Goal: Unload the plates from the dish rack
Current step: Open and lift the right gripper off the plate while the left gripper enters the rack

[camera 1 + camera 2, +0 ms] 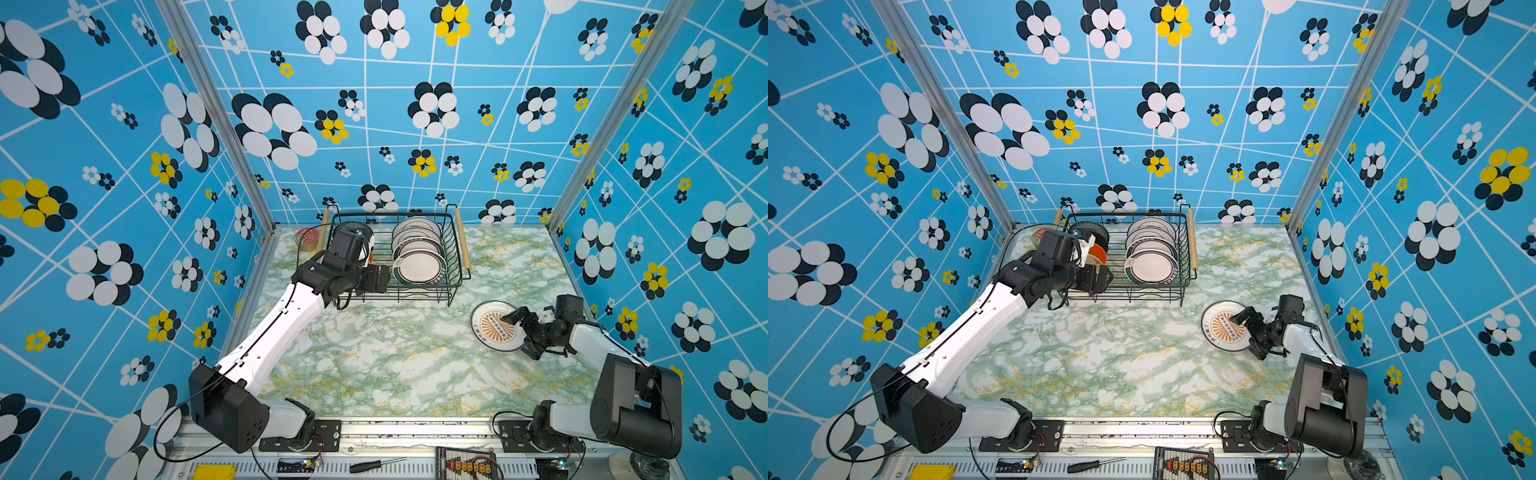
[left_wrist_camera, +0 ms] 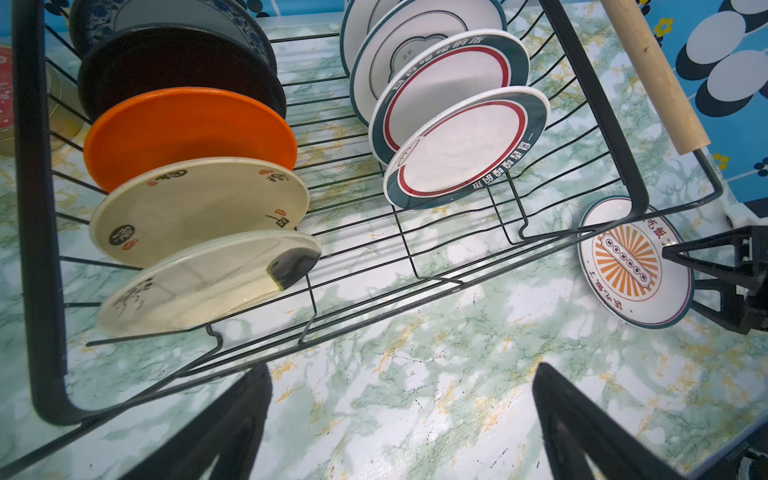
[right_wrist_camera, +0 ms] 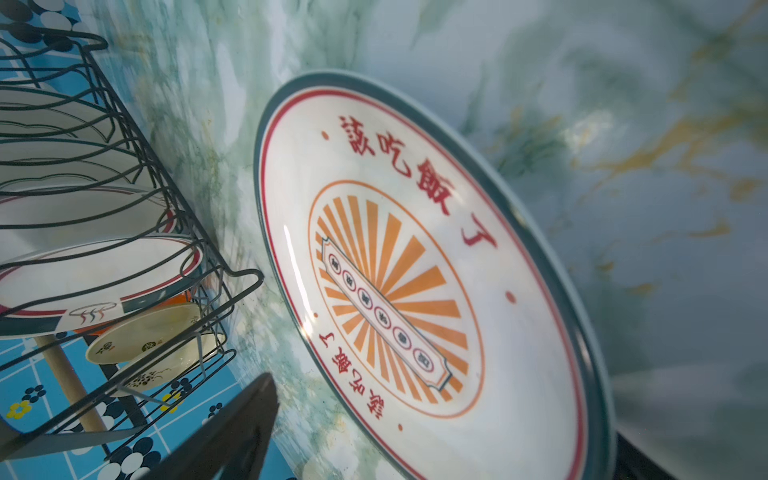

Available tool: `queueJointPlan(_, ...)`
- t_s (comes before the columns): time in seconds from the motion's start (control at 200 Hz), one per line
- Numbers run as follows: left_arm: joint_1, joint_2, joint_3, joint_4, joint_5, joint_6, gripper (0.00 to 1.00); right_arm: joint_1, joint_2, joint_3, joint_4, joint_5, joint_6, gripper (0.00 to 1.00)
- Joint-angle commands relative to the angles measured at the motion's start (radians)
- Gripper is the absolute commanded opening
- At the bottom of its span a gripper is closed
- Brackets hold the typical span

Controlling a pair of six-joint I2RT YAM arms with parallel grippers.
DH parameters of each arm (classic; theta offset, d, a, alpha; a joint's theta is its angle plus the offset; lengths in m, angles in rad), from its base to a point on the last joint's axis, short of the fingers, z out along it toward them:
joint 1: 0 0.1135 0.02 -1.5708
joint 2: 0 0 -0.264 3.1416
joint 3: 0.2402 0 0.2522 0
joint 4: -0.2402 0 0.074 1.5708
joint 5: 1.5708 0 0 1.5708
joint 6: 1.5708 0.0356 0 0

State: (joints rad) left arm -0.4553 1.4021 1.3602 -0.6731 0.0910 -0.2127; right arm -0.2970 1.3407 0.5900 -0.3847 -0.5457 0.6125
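Fingers [image 1: 513, 318] splayed over the sunburst plate [image 1: 484, 328] (right arm low, elbow bent).

Light was bright and even, shadows soft; the right wrist view was clear, with glare on the plate [image 3: 415, 291].

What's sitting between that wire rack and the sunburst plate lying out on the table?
Nothing: only bare marbled table separates the dish rack from the sunburst plate, as both top views show.
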Motion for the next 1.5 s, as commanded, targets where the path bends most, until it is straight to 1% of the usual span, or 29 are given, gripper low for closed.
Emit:
queueJointPlan(0.0, 0.004, 0.046, 0.052, 0.03, 0.029, 0.082, 0.99, -0.007, -0.006, -0.031, -0.109, 0.146, -0.008, 0.99)
queueJointPlan(0.05, 0.003, 0.055, 0.046, 0.074, 0.03, 0.118, 0.99, -0.007, -0.023, -0.022, -0.133, 0.173, -0.007, 0.99)
queueJointPlan(0.11, -0.002, 0.052, 0.014, 0.152, 0.06, 0.18, 0.99, -0.007, -0.049, -0.009, -0.165, 0.212, -0.007, 0.99)
queueJointPlan(0.16, -0.009, 0.053, -0.004, 0.197, 0.104, 0.261, 0.99, -0.007, -0.076, 0.004, -0.196, 0.255, -0.009, 0.99)
queueJointPlan(0.195, -0.019, 0.056, -0.005, 0.209, 0.11, 0.318, 0.99, -0.007, -0.095, 0.013, -0.217, 0.287, -0.012, 0.99)
queueJointPlan(0.25, -0.028, 0.073, 0.002, 0.222, 0.104, 0.384, 0.99, -0.007, -0.128, 0.031, -0.254, 0.342, -0.016, 0.99)
queueJointPlan(0.33, -0.027, 0.121, 0.04, 0.212, 0.127, 0.469, 0.99, -0.007, -0.167, 0.054, -0.291, 0.398, -0.019, 0.99)
queueJointPlan(0.385, -0.029, 0.163, 0.07, 0.207, 0.124, 0.526, 0.99, -0.007, -0.183, 0.067, -0.304, 0.415, -0.02, 0.99)
queueJointPlan(0.455, -0.029, 0.216, 0.106, 0.19, 0.161, 0.607, 0.99, -0.007, -0.199, 0.087, -0.318, 0.446, -0.025, 0.99)
queueJointPlan(0.505, -0.029, 0.253, 0.13, 0.194, 0.165, 0.65, 0.99, -0.007, -0.207, 0.103, -0.321, 0.462, -0.033, 0.99)
queueJointPlan(0.63, -0.022, 0.318, 0.184, 0.201, 0.265, 0.76, 0.99, -0.007, -0.225, 0.14, -0.312, 0.482, -0.059, 0.99)
queueJointPlan(0.805, -0.016, 0.39, 0.264, 0.247, 0.285, 0.828, 0.99, -0.007, -0.21, 0.173, -0.276, 0.453, -0.093, 0.99)
queueJointPlan(0.9, -0.017, 0.447, 0.357, 0.164, 0.33, 0.857, 0.99, -0.007, -0.181, 0.178, -0.251, 0.435, -0.095, 0.99)
queueJointPlan(1.035, -0.022, 0.549, 0.475, 0.042, 0.345, 0.914, 0.99, -0.007, -0.134, 0.187, -0.219, 0.409, -0.096, 0.99)
queueJointPlan(1.25, -0.025, 0.619, 0.527, 0.012, 0.334, 0.96, 1.0, -0.007, -0.086, 0.21, -0.202, 0.385, -0.104, 0.99)
queueJointPlan(1.495, -0.023, 0.674, 0.566, 0.012, 0.329, 0.979, 0.99, -0.007, -0.069, 0.214, -0.198, 0.377, -0.115, 0.99)
